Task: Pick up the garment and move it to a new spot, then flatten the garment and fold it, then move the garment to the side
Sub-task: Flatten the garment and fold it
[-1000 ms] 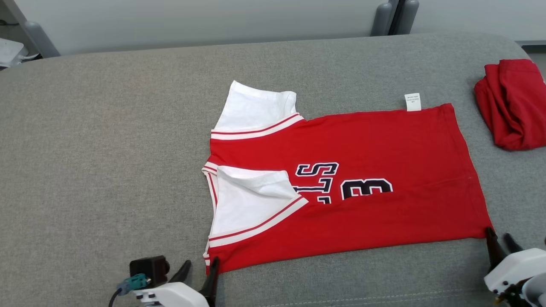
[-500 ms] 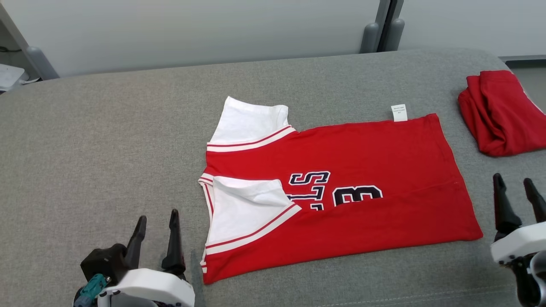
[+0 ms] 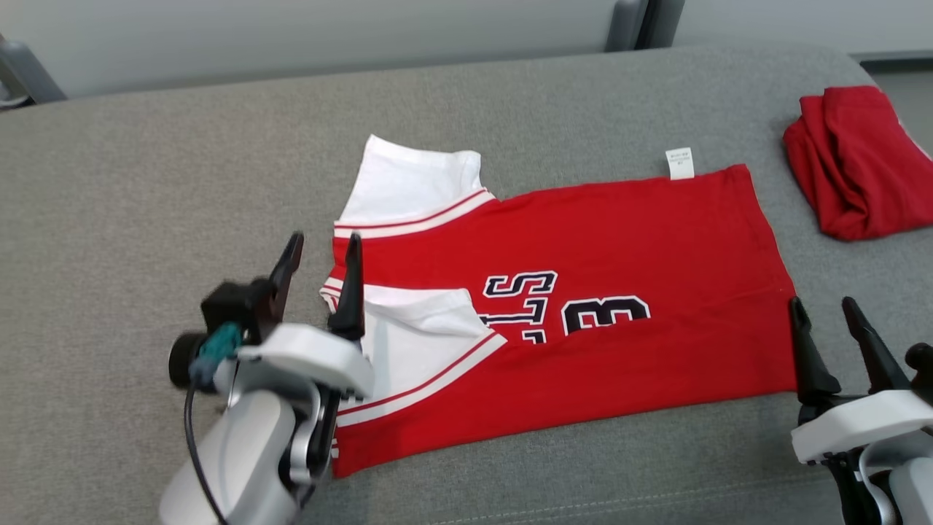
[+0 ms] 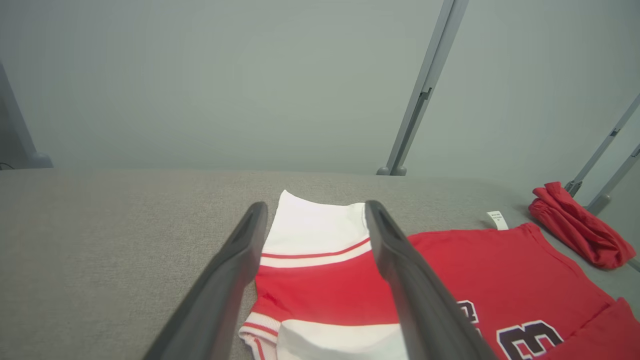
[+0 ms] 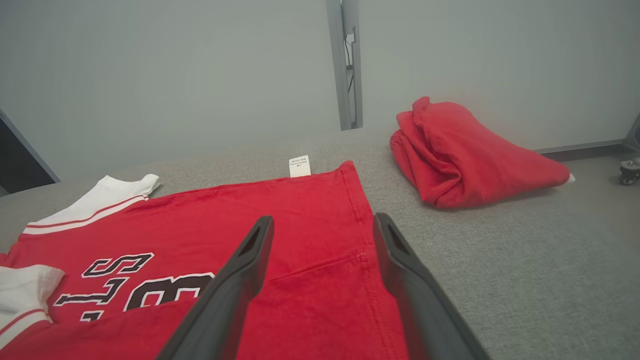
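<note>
One jersey is laid flat, with one red bundle close by. The left gripper and right gripper are spread wide, empty.

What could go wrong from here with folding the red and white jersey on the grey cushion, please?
The open left gripper hovers by the collar of the red and white jersey, where the white sleeve lies loosely folded over; a pinch there may catch one layer and undo the fold.
The open right gripper is at the hem corner; uneven pulls could skew the edges.
The bundled red garment lies close on the right; sliding there may tangle both.
</note>
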Controlling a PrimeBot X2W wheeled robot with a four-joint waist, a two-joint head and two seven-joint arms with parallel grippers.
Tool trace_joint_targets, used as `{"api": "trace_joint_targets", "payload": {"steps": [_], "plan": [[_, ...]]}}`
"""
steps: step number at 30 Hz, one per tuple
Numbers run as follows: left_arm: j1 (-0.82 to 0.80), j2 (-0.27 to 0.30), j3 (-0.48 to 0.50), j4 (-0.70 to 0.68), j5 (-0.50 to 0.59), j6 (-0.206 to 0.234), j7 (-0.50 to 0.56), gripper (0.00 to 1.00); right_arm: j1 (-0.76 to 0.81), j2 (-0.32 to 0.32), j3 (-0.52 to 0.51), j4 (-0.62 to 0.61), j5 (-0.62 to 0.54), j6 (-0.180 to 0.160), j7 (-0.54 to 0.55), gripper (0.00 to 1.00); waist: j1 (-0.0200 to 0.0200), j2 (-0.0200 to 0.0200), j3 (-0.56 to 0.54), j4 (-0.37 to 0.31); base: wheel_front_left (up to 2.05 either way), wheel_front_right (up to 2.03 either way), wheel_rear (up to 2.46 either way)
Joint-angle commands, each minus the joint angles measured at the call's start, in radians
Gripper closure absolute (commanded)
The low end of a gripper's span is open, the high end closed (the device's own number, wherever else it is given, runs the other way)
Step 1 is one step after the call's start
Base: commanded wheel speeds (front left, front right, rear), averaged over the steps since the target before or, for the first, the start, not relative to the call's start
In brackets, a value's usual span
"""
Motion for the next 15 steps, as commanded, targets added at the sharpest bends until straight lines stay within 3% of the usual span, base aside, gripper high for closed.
{"api": "trace_joint_targets", "payload": {"steps": [1, 15], "plan": [[-0.095, 0.010, 0.025, 0.017, 0.012, -0.017, 0.010, 0.00, -0.024, -0.021, 0.036, -0.032, -0.001, 0.000, -0.013, 0.00, 0.0000, 0.0000, 0.043, -0.016, 0.00, 0.00, 0.00], [-0.619, -0.070, -0.044, 0.473, 0.071, -0.109, 0.134, 0.00, -0.119, -0.052, 0.078, -0.085, 0.041, 0.000, -0.014, 0.00, 0.0000, 0.0000, 0.275, -0.041, 0.00, 0.00, 0.00]]}}
